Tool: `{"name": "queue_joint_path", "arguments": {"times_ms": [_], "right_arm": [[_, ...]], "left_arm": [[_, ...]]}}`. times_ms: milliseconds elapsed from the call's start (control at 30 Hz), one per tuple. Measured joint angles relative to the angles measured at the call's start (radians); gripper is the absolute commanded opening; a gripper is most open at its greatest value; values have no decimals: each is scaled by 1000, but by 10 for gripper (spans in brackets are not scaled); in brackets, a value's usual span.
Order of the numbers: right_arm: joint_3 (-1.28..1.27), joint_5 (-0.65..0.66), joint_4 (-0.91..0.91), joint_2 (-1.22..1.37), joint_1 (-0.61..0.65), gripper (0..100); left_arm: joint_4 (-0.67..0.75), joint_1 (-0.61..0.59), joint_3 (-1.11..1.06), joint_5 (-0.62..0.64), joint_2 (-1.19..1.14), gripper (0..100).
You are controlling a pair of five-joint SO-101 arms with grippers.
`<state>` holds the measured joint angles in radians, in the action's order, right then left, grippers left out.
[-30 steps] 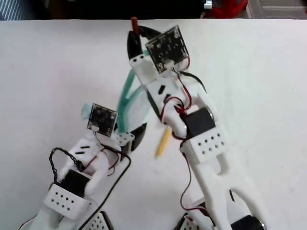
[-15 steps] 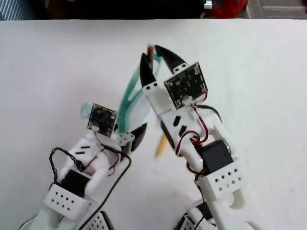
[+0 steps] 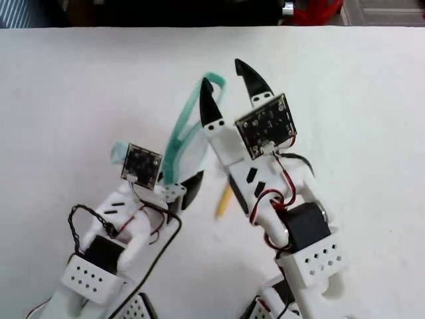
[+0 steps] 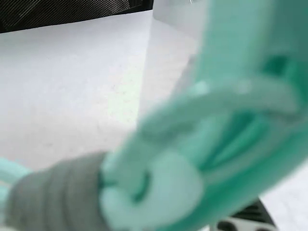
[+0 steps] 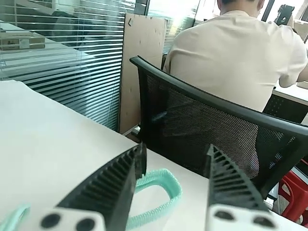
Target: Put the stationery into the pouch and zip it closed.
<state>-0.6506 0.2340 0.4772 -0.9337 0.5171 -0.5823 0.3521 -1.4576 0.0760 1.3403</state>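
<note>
Two black fingers [image 3: 210, 106] of the right gripper [image 3: 222, 72] stand apart and empty at the far teal loop of the pouch [image 3: 178, 133], while the yellow pencil [image 3: 225, 199] lies back beside that arm's wrist, long axis near-to-far, nearer the left gripper [image 3: 184, 189] at the pouch's near end.

Right claw [image 3: 229, 90]: black fingers spread wide, over the white worktop [image 3: 80, 86].
Pouch [image 3: 178, 136]: clear with teal edging. Its looped teal end lies at the tip of one right-claw finger, and the body runs back from there to the left claw [image 3: 186, 189].
Pencil [image 3: 224, 201]: yellow, behind the right claw, just beside that arm, near the left claw.
</note>
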Motion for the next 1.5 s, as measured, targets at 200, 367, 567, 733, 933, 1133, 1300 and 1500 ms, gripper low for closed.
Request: {"name": "queue_joint_path", "arguments": {"times_ms": [200, 367, 567, 733, 933, 1133, 1300, 1500], "right_arm": [[0, 0, 17, 0, -83, 187], [0, 0, 118, 0, -176, 187], [-81, 0, 279, 23, -253, 187], [-155, 0, 284, 175, -261, 187], [-155, 0, 189, 468, -259, 187], [-60, -89, 190, 674, -259, 190], [157, -252, 316, 825, -264, 190], [365, -384, 411, 1025, -255, 188]], "left_arm": [[0, 0, 0, 0, 0, 234], [0, 0, 0, 0, 0, 234], [0, -5, 0, 0, 0, 231], [58, -72, 0, 0, 0, 230], [80, -87, -15, 0, 0, 230], [80, -89, -15, 0, 0, 230], [80, -89, -15, 0, 0, 230], [80, -89, -15, 0, 0, 230]]}}
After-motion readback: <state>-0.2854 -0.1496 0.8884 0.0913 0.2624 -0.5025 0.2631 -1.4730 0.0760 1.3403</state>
